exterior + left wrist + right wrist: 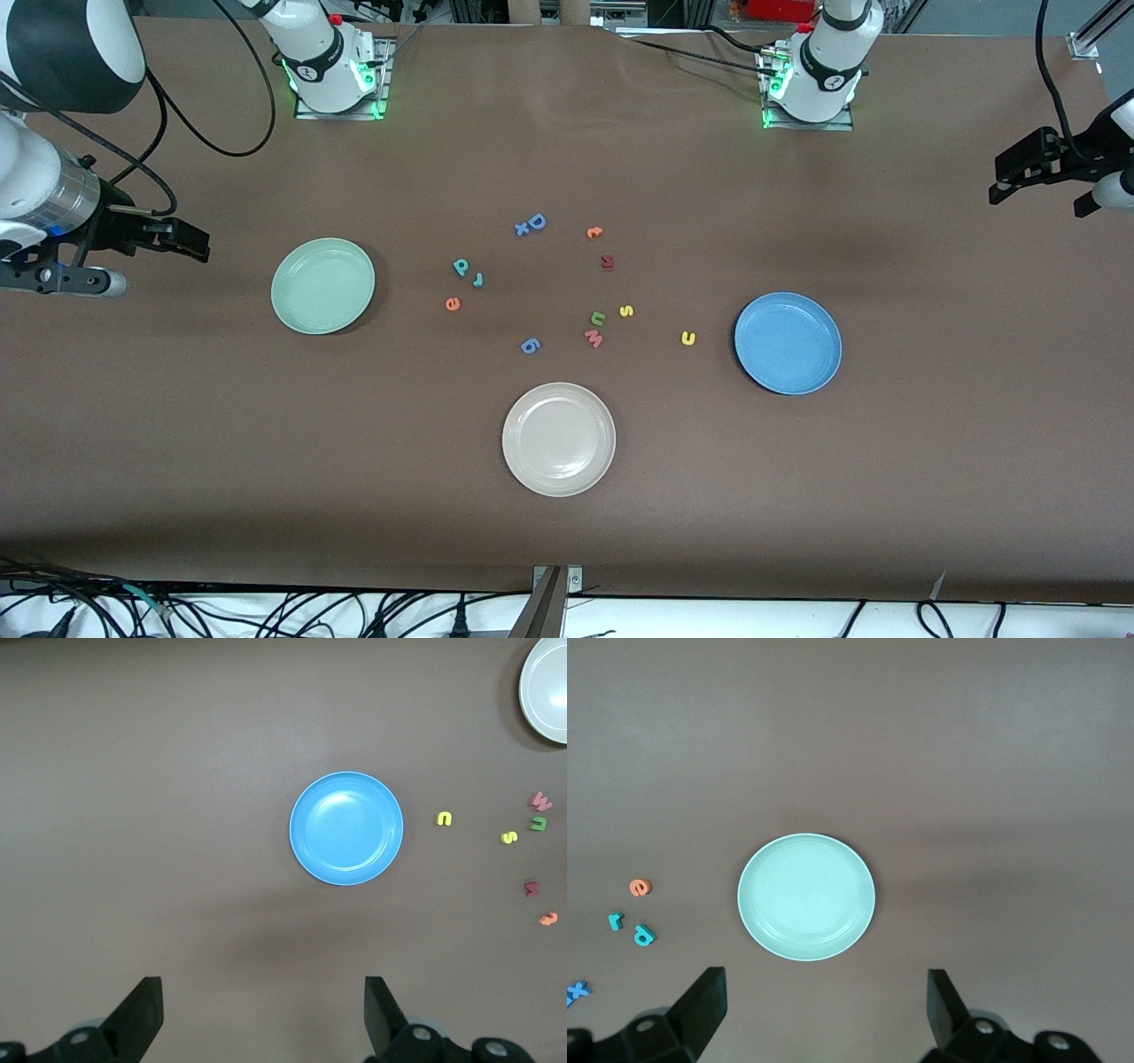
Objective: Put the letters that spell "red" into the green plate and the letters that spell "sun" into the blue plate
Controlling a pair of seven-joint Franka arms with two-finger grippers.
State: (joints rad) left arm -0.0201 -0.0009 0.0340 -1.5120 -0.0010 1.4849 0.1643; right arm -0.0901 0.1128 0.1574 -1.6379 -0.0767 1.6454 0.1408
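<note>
On the table, all three plates sit bare and no letter has been picked yet, so I judge I am at the very start: the first reach.

My right gripper [190, 241] hangs with its fingers spread wide and holding nothing, over the table at the right arm's end, just off the green plate [285, 292]. The teal d [461, 267], teal r [478, 280] and orange e [453, 304] lie in a loose cluster past that plate toward the middle of the table, well apart from my fingers.

My left gripper [1005, 189] is likewise wide and empty, over the left arm's end, well apart from the blue plate [754, 323]. The yellow u [688, 338] lies near that plate; the yellow s [626, 311] and the olive n [598, 318] lie closer to the middle, beside a pink w [594, 338].

Next move, as I judge it: carry one gripper over its cluster, come down on a single tiny letter and pinch it cleanly.
</note>
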